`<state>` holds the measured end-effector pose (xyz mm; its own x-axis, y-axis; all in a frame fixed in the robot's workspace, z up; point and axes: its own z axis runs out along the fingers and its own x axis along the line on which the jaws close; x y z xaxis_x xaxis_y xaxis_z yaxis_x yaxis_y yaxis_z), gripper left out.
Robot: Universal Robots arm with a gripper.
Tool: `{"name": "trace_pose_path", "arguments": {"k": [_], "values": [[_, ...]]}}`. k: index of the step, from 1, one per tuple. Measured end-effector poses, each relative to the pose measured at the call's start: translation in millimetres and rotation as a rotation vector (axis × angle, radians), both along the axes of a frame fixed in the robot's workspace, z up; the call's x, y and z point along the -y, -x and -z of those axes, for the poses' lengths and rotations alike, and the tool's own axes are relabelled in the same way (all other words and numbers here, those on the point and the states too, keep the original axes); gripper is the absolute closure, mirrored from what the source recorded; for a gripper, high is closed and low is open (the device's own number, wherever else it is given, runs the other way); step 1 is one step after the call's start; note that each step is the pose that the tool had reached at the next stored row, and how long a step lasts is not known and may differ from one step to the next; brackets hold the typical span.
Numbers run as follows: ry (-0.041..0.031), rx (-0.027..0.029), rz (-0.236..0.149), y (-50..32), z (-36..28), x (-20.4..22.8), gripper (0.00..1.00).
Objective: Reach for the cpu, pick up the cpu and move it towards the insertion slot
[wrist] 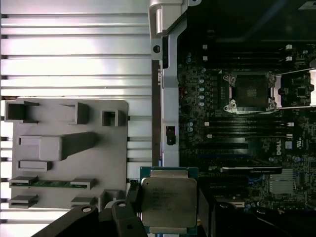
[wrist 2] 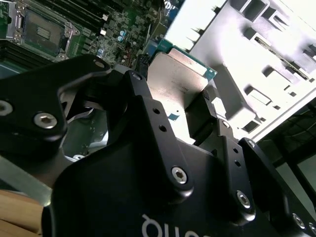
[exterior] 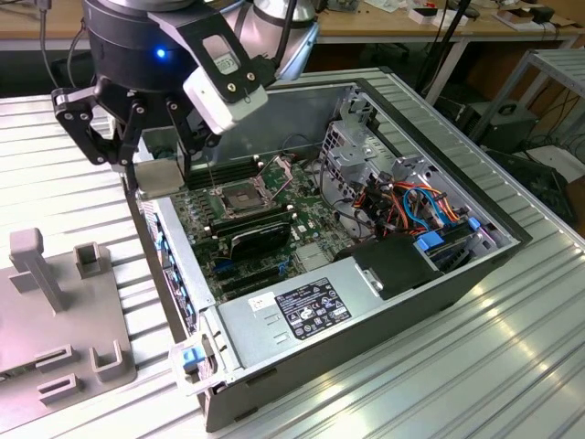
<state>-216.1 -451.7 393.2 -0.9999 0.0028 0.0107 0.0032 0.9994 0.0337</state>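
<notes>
Item: tool [exterior: 154, 169] clenched on the cpu [wrist: 168, 201], held aloft over the open computer case's [exterior: 475, 265] edge, near but apart from the insertion slot [exterior: 239, 198] on the motherboard [exterior: 274, 242].

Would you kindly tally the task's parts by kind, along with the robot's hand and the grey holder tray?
cpu: 1, held in the hand
insertion slot: 1, frame open
grey holder tray: 1
hand: 1
Total: 4

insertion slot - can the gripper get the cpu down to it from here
Probably yes: the gripper holds the cpu above the case edge, and the insertion slot sits uncovered, its frame hinged up.
</notes>
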Motion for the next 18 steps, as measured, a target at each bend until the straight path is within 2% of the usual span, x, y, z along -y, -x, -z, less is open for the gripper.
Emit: {"name": "trace_pose_path", "arguments": {"k": [15,18], "values": [[0.0022,0.0000,0.000,-18.4,0.4,-0.5,0.45],[0.0031,0.0000,0.001,-24.6,0.6,-1.4,0.45]]}}
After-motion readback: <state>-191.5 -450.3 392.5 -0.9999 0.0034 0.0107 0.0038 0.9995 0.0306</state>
